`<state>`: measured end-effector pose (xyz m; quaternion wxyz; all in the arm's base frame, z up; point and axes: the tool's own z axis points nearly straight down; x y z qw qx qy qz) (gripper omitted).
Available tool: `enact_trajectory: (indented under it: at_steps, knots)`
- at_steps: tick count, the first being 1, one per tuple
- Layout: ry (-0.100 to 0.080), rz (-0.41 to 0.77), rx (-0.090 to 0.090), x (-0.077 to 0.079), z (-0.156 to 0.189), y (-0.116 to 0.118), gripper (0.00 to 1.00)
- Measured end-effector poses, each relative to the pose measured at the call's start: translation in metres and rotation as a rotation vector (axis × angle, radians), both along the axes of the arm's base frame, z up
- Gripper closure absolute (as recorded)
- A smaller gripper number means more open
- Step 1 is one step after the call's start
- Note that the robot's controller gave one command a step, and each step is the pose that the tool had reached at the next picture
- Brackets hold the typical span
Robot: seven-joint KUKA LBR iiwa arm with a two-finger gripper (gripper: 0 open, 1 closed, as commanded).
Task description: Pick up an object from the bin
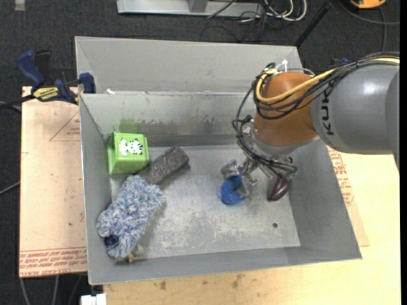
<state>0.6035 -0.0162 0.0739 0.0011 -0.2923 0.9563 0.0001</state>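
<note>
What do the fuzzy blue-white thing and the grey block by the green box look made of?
Fuzzy blue-white thing: likely yarn or chenille cloth, soft and matte; tufted, mottled pile and a limp outline. Grey block: perhaps foam or pumice-like stone; speckled, rough, matte faces with no shine. The look leaves that open.

Grey metal bin [191, 234]: sloped walls, flat floor, dull and scuffed. Five items lie on the floor.

- Rear left corner: green cube [128, 152], white printed face on top, close against the left wall.
- Just right of it: rough grey block [166, 164], lying diagonally.
- In front of both: blue-and-white woolly bundle [130, 215], stretched towards the front left corner, its upper end just beside the block.
- Right of centre: small blue lump [232, 194].
- Further right: dark purple rounded piece [278, 188], near the lump.

The left group and the right pair lie well apart.
</note>
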Motion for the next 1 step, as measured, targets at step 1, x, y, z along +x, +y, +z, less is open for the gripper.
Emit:
enact_trajectory:
  at_steps: [1]
  knots:
    - [0.0, -0.001, 0.0, 0.0, 0.0, 0.0, 1.0]
